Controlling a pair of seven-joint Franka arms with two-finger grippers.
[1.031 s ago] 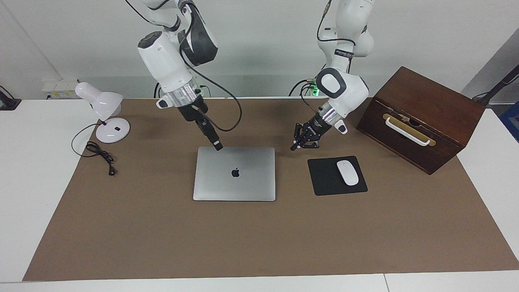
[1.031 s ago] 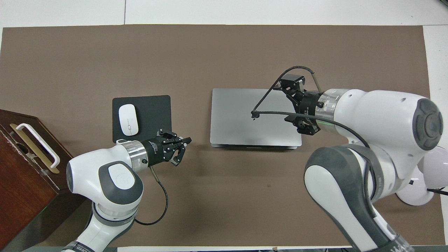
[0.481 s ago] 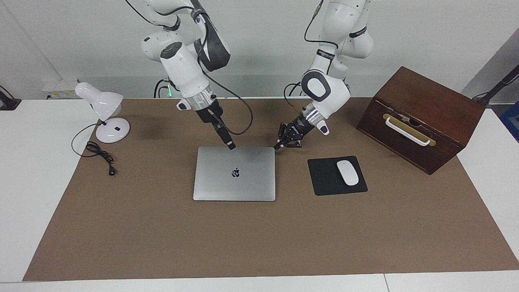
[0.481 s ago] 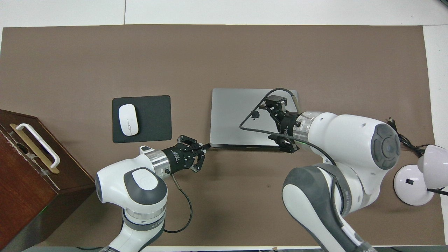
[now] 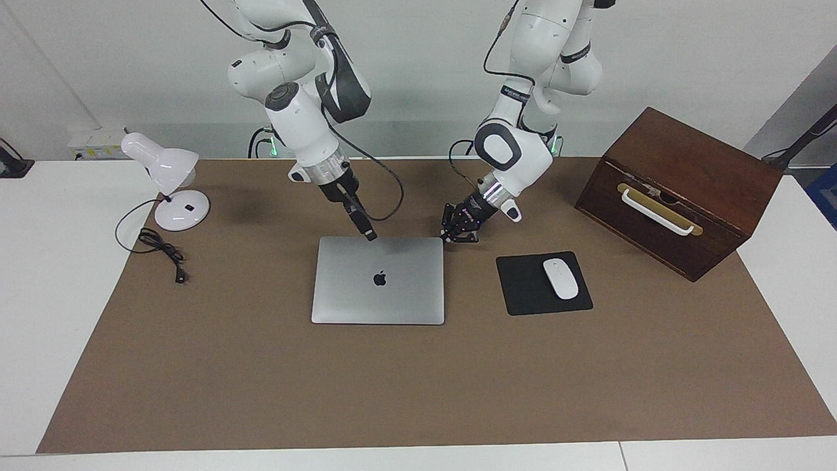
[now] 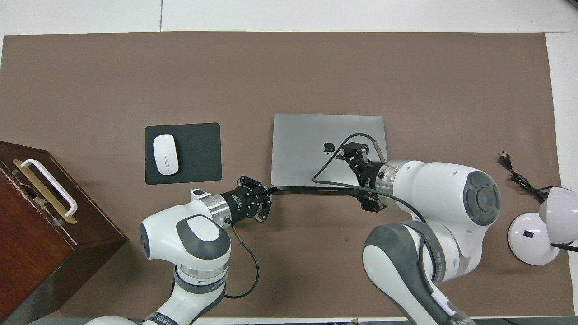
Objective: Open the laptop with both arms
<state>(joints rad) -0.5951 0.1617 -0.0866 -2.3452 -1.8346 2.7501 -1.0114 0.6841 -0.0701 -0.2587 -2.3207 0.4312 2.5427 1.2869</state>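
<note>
The silver-grey laptop [image 5: 378, 288] lies shut and flat on the brown mat, apple logo up; it also shows in the overhead view [image 6: 307, 149]. My left gripper [image 5: 447, 238] is low at the laptop's corner nearest the robots, toward the left arm's end, with its fingers together; it shows in the overhead view too [image 6: 272, 190]. My right gripper [image 5: 371, 236] points down at the lid's edge nearest the robots, a little toward the right arm's end from the middle. In the overhead view it [image 6: 343, 155] covers part of the lid. I cannot tell whether either gripper touches the laptop.
A black mouse pad [image 5: 523, 288] with a white mouse [image 5: 560, 279] lies beside the laptop, toward the left arm's end. A brown wooden box [image 5: 680, 190] with a white handle stands at that end. A white desk lamp [image 5: 171, 190] and its cable [image 5: 160, 252] are at the right arm's end.
My left gripper has moved from near the mouse pad to the laptop's corner. My right gripper has come down toward the lid's edge nearest the robots. The laptop has not moved.
</note>
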